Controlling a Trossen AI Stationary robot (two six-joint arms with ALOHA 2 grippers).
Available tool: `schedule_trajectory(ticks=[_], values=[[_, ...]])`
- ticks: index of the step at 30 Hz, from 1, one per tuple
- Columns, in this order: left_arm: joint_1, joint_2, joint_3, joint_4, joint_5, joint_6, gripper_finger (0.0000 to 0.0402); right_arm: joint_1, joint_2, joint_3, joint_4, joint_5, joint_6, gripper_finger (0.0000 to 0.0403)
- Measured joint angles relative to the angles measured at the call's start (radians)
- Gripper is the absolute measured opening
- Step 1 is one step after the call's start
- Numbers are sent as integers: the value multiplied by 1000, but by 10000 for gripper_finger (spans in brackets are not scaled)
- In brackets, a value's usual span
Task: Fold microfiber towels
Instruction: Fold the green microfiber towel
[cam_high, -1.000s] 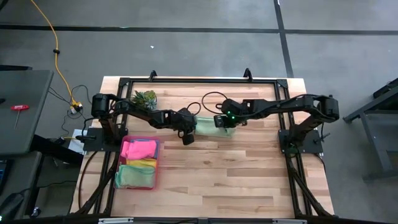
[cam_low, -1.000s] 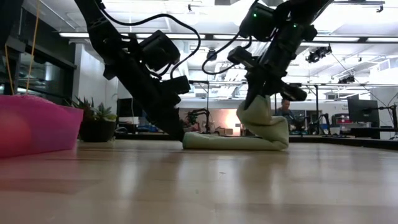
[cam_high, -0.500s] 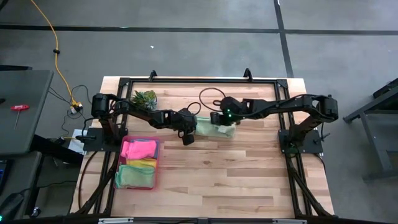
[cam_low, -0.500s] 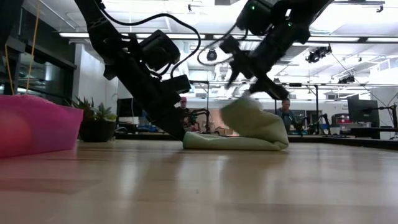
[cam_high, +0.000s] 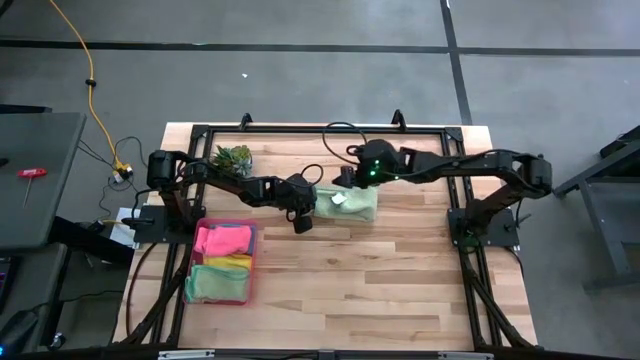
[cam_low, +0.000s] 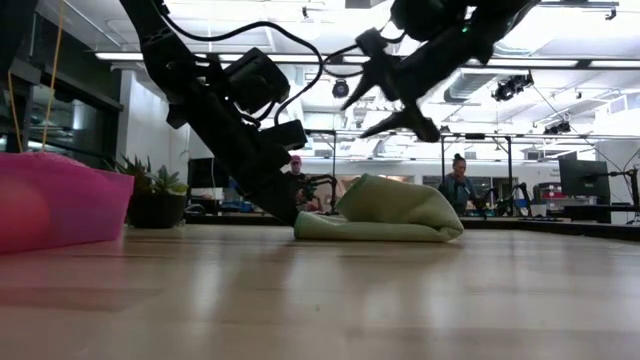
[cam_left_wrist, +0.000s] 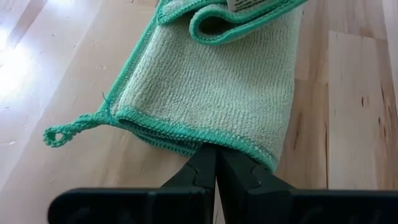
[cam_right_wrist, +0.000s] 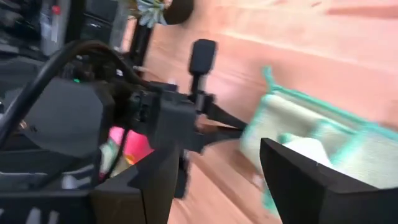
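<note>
A pale green towel (cam_high: 347, 204) with a teal hem lies folded in layers on the table, its top flap bulging (cam_low: 400, 205). My left gripper (cam_high: 314, 199) is shut at the towel's left edge, down on the table. My right gripper (cam_low: 392, 98) hangs open above the towel, touching nothing; its fingers (cam_right_wrist: 161, 180) frame the towel (cam_right_wrist: 323, 143) from above. More towels, pink (cam_high: 222, 239), yellow and green, lie in the pink tray (cam_high: 252, 262). My left gripper (cam_left_wrist: 216, 163) meets the towel's stacked left edge (cam_left_wrist: 205, 138) with its shut fingertips, which slip out of sight under the hem. The fingers slant down from the table's left. The towel lies on the table, slack.
A small spiky plant (cam_high: 232, 156) stands at the far left behind my left arm. The tray sits at the near left. Bare wood (cam_high: 380, 280) stretches toward the near and right edges. People show in the room beyond in the low view.
My right gripper has opened and let go of the towel's raised right end, then risen and drawn toward the far edge, tipping closer to level. The freed flap has fallen leftward over the lower layers, which stayed put.
</note>
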Motion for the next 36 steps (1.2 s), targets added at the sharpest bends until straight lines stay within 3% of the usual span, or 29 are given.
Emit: schedule_trajectory(ticks=[6, 14, 19, 24, 29, 36], values=[[2, -27, 1, -40, 0, 19, 0, -14, -120, 0, -191, 81, -122, 215], [2, -157, 1, -164, -10, 62, 0, -12, -196, 0, -342, 94, -228, 215], [3, -211, 2, -28, 31, 67, 0, -12, -195, 0, -369, 95, -256, 215], [3, -164, 33, 65, -7, 60, 5, -11, -195, 0, -370, 94, -264, 215], [-7, -87, 144, -3, 20, 125, 37, -11, -194, 0, -377, 94, -264, 215], [-17, -45, 256, -77, -66, 283, 110, -11, -194, 0, -377, 94, -272, 215]])
